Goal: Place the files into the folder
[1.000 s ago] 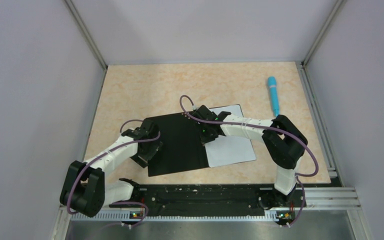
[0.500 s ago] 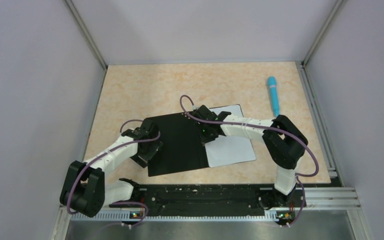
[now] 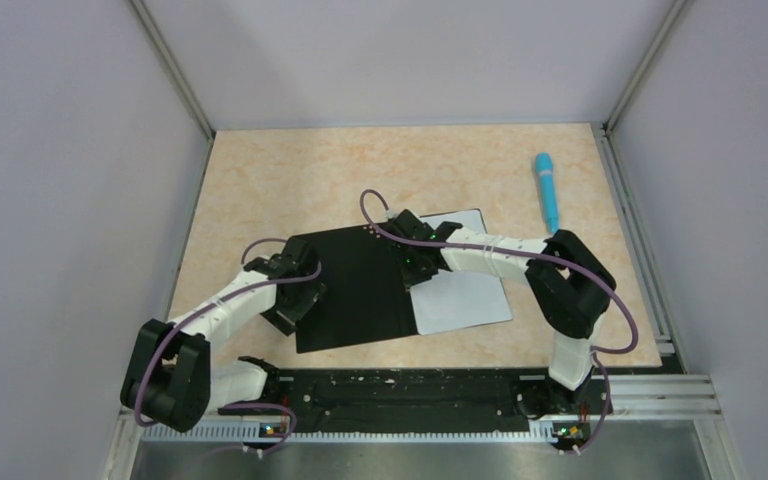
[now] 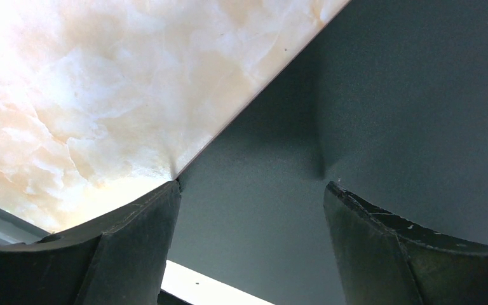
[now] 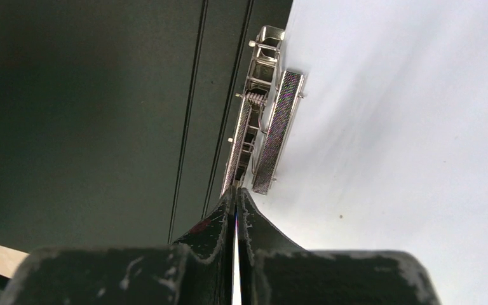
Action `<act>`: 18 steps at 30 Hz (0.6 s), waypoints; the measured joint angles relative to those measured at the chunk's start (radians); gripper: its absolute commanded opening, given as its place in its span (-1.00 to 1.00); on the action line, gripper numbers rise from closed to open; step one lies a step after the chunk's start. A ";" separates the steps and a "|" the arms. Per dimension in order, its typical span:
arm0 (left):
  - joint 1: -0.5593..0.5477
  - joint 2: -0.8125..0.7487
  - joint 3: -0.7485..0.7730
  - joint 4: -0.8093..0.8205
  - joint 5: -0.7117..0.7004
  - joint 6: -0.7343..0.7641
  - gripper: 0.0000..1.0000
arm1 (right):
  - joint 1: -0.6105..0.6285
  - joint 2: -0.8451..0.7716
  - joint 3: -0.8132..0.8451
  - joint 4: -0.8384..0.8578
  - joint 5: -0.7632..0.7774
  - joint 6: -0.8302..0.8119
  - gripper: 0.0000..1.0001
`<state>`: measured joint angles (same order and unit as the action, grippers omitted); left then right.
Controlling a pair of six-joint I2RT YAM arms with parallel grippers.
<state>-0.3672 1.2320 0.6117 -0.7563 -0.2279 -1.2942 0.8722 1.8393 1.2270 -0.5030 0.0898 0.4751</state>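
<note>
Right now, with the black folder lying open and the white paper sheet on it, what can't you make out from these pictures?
Right wrist view: the shut right gripper covers the near end of the silver metal clip, so whether it pins the white paper sheet is unclear.
Every view: sheet count; only the top surface shows.
Left wrist view: whether the open left gripper touches the black folder; angle hides any gap.
</note>
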 measured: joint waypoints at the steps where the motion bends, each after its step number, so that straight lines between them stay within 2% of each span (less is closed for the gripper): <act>1: 0.000 0.002 0.001 0.000 0.001 0.003 0.77 | 0.000 0.000 0.001 -0.003 0.004 0.000 -1.00; 8: 0.000 0.002 0.002 0.000 0.003 0.010 0.77 | 0.000 0.000 0.019 -0.025 0.028 0.000 -1.00; 9: 0.000 0.002 0.002 0.000 0.003 0.012 0.78 | 0.000 -0.002 0.019 -0.026 0.033 0.000 -0.95; 13: 0.000 0.006 0.011 0.000 0.013 0.037 0.85 | 0.000 -0.004 0.021 -0.043 0.069 -0.002 -0.32; 15: 0.000 0.018 0.023 -0.002 0.024 0.063 0.88 | 0.000 -0.004 0.034 -0.059 0.093 -0.003 -0.07; 18: 0.003 0.023 0.033 0.006 0.038 0.109 0.95 | 0.009 -0.003 0.065 -0.069 0.135 -0.006 0.03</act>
<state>-0.3637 1.2549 0.6449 -0.7506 -0.1898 -1.1854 0.8814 1.8359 1.2922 -0.5724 0.2249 0.4694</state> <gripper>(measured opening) 0.943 0.465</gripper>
